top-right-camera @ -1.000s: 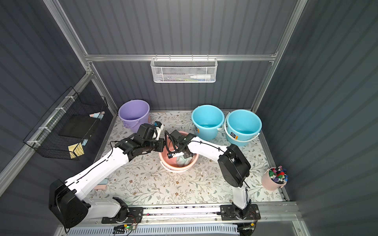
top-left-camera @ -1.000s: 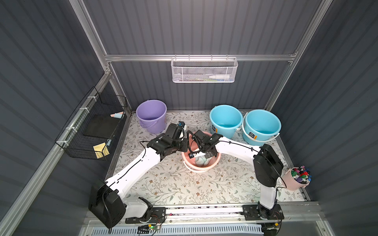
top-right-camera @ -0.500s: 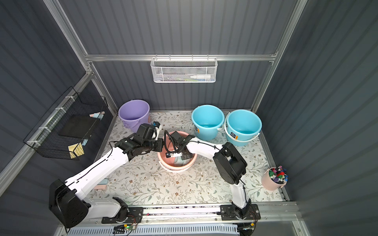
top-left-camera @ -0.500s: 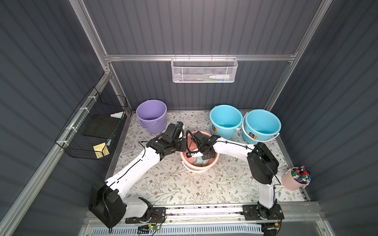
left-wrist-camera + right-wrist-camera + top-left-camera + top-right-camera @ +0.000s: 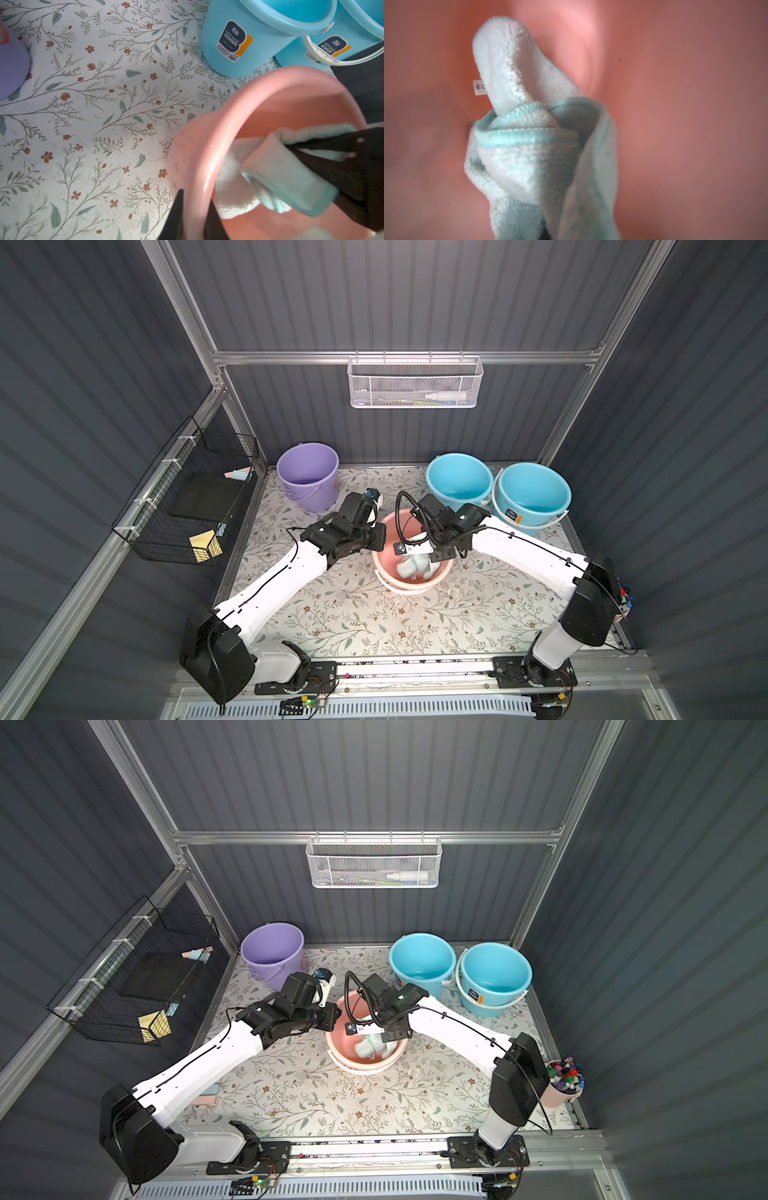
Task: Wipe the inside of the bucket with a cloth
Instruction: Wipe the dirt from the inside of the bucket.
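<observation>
On the desk point(image 5: 353, 614) a bucket point(image 5: 415, 581) stood near the middle, with the cloth point(image 5: 413, 566) inside it. The left jaws straddled its left rim, one inside, one outside. The right jaws reached in from the right, closed on the cloth. A second bucket point(image 5: 307, 477) stood at the back left. A third bucket point(image 5: 459, 483) and a fourth bucket point(image 5: 532, 495) stood just beside each other at the back right. A basket point(image 5: 415, 383) hung on the back wall and a rack point(image 5: 187, 506) on the left wall. A cup point(image 5: 563, 1085) was at the desk's right edge.

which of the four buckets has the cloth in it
The pink bucket, standing forward of the rest, has the cloth inside it. The purple bucket and the two blue buckets at the back show no cloth.
</observation>
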